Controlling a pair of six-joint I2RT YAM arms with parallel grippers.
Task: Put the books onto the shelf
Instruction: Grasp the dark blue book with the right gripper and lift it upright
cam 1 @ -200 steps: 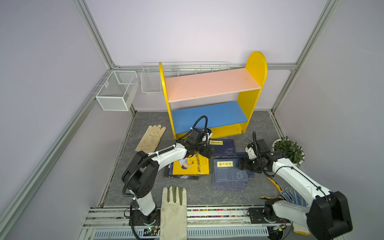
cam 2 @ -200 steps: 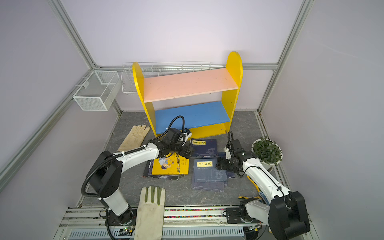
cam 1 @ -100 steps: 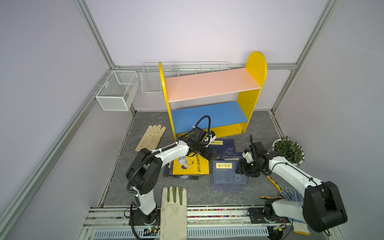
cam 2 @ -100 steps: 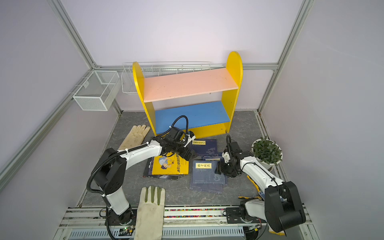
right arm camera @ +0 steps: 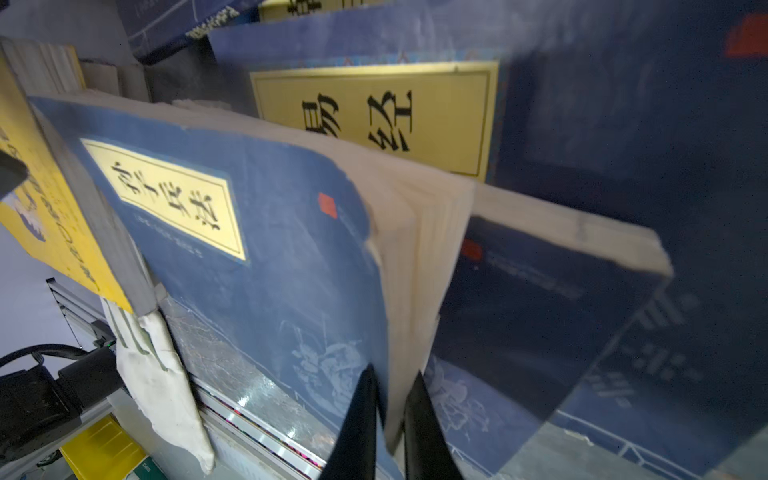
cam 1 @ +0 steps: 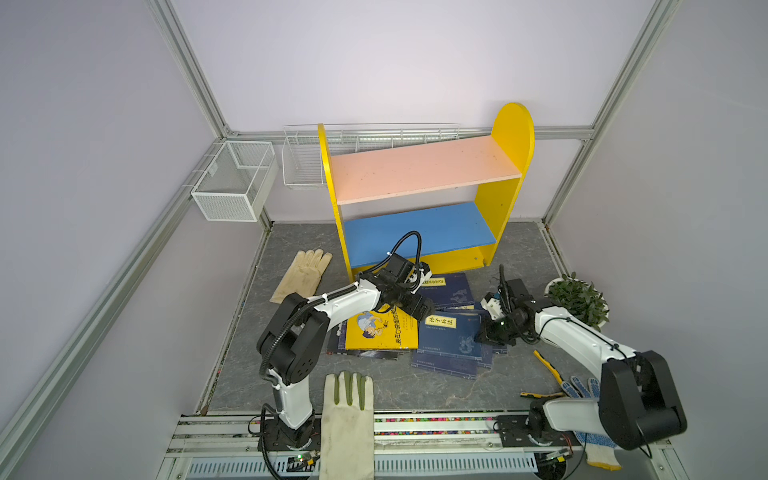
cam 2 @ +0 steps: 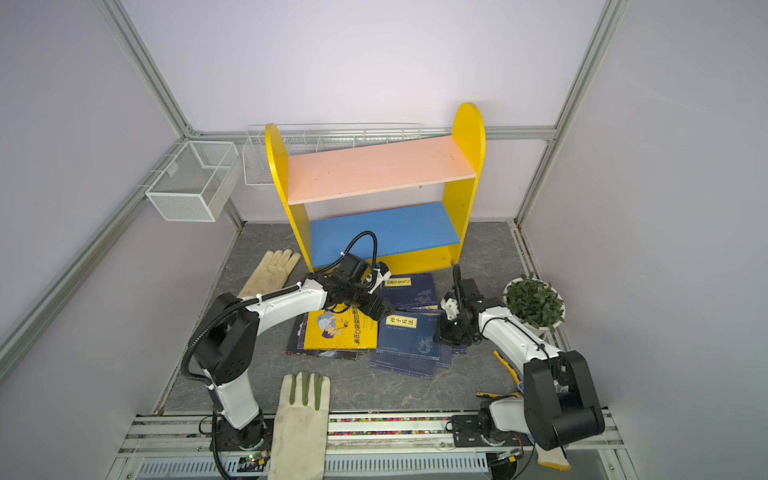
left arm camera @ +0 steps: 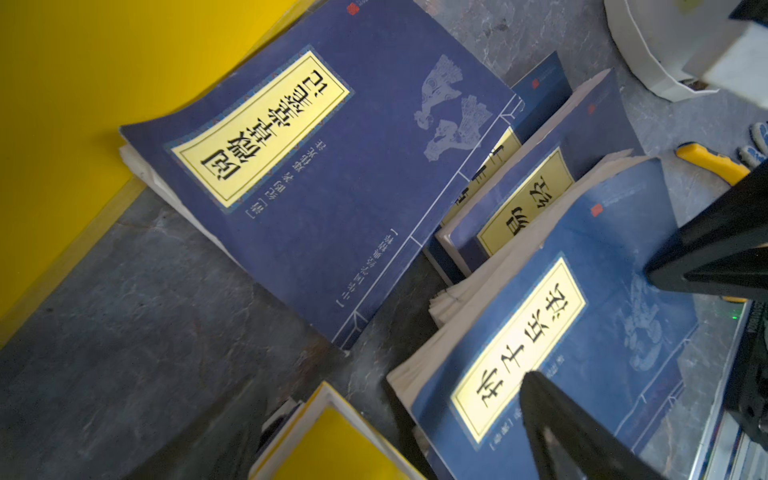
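Observation:
The shelf (cam 1: 424,183) (cam 2: 374,174) stands at the back with both its pink and blue boards bare. The books lie on the floor in front of it: a yellow one (cam 1: 380,330) on a dark pile, a navy pile (cam 1: 451,336) to its right, and another navy book (cam 1: 446,289) nearer the shelf. My right gripper (cam 1: 484,334) (right arm camera: 390,399) is shut on the page edge of the top navy book (right arm camera: 249,249), whose edge is lifted. My left gripper (cam 1: 419,309) (left arm camera: 590,324) hangs open just over that book's labelled corner (left arm camera: 519,353).
A potted plant (cam 1: 577,299) stands right of the books. Gloves lie at the left (cam 1: 303,274), the front (cam 1: 347,415) and the front right (cam 1: 590,390). A yellow cutter (cam 1: 548,365) lies by the right arm. White wire baskets (cam 1: 232,178) hang on the back left wall.
My right gripper has closed on the top navy book's edge and the edge has risen. My left gripper has barely moved, staying open.

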